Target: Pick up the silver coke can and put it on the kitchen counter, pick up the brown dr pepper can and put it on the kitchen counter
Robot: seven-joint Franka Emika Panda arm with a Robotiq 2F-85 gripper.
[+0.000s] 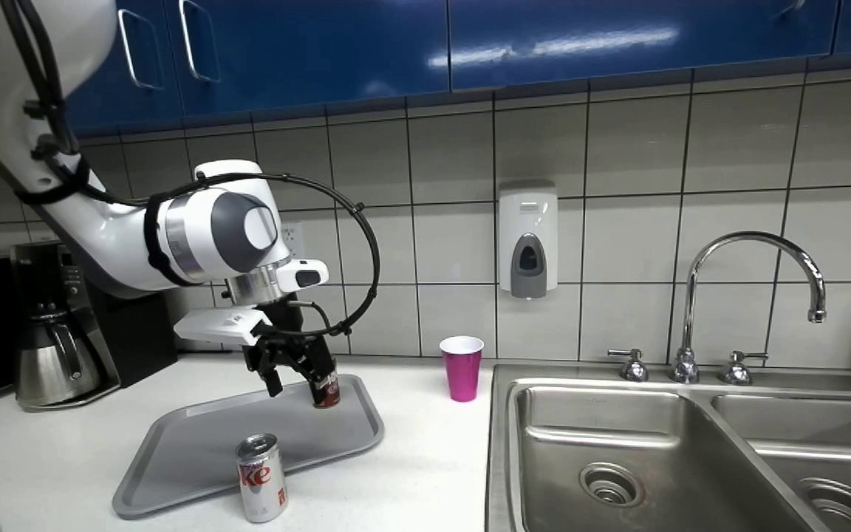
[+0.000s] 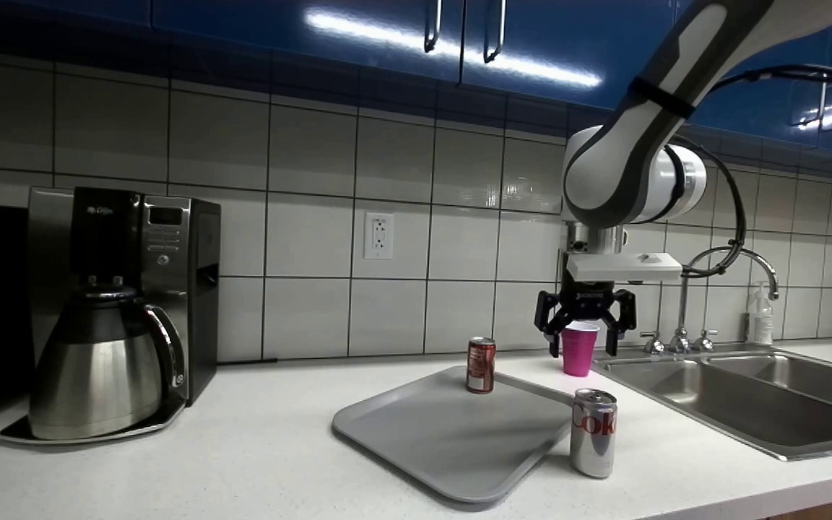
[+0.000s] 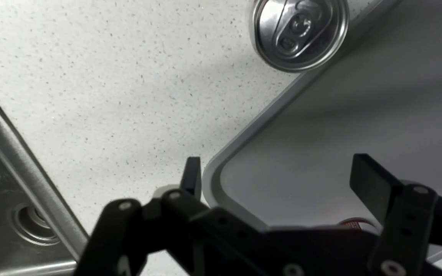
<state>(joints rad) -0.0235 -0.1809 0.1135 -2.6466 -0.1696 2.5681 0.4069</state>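
The silver coke can (image 1: 261, 480) stands upright on the white kitchen counter (image 1: 425, 480), close beside the tray's edge. It also shows in an exterior view (image 2: 594, 437) and, from above, at the top of the wrist view (image 3: 300, 32). The brown dr pepper can (image 2: 481, 367) stands upright on the tray near its back corner. In an exterior view (image 1: 328, 395) my finger partly hides it; in the wrist view (image 3: 353, 223) only a sliver of it shows. My gripper (image 2: 583, 352) is open and empty, raised over the tray's corner. Its fingers are wide apart in the wrist view (image 3: 276, 172).
The grey tray (image 2: 445, 433) lies on the counter. A pink cup (image 1: 462, 369) stands near the wall, left of the steel double sink (image 1: 603, 443) and its tap (image 1: 691, 295). A coffee maker (image 2: 113, 347) stands at the far end. A soap dispenser (image 1: 527, 240) hangs on the wall.
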